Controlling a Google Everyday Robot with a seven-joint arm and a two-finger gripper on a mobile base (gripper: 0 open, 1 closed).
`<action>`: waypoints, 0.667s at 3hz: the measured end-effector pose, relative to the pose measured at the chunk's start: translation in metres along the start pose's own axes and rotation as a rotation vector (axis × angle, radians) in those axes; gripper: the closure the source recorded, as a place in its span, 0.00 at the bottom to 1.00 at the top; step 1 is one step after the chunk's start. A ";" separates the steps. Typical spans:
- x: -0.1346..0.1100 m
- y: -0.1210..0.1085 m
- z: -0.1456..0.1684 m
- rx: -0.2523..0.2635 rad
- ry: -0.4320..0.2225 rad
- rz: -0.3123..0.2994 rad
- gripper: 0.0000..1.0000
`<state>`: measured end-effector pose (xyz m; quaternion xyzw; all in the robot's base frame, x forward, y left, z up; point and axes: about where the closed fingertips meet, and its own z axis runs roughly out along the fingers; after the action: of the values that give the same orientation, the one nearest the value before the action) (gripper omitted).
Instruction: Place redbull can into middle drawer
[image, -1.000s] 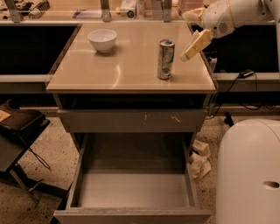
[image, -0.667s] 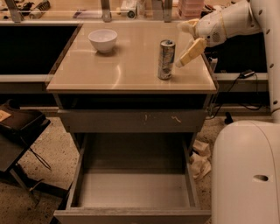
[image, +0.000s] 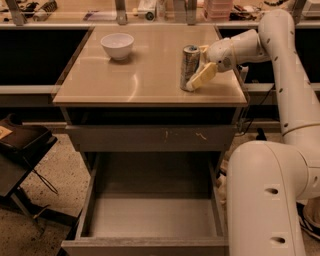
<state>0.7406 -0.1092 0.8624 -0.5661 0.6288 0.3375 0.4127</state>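
Observation:
The redbull can (image: 189, 67) stands upright near the right edge of the tan cabinet top (image: 145, 75). My gripper (image: 196, 68) has come in from the right and is open at the can's right side. One pale finger (image: 202, 76) lies in front of the can's lower part, the other shows behind its top. The can is still on the surface. Below, the middle drawer (image: 150, 216) is pulled out wide and its grey floor is bare.
A white bowl (image: 117, 45) sits at the back left of the cabinet top. A shut grey drawer front with whitish scratch marks (image: 150, 138) is above the open drawer. My white base (image: 265, 200) stands to the right of the drawer. A dark chair (image: 20, 150) is at the left.
My gripper has moved left and down from beside the can until its fingers straddle the can. The can and the drawer have not moved.

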 end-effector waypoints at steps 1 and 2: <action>0.000 0.000 0.001 -0.001 0.000 0.001 0.00; 0.000 0.000 0.001 -0.001 0.000 0.001 0.19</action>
<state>0.7409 -0.1088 0.8618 -0.5660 0.6288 0.3379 0.4125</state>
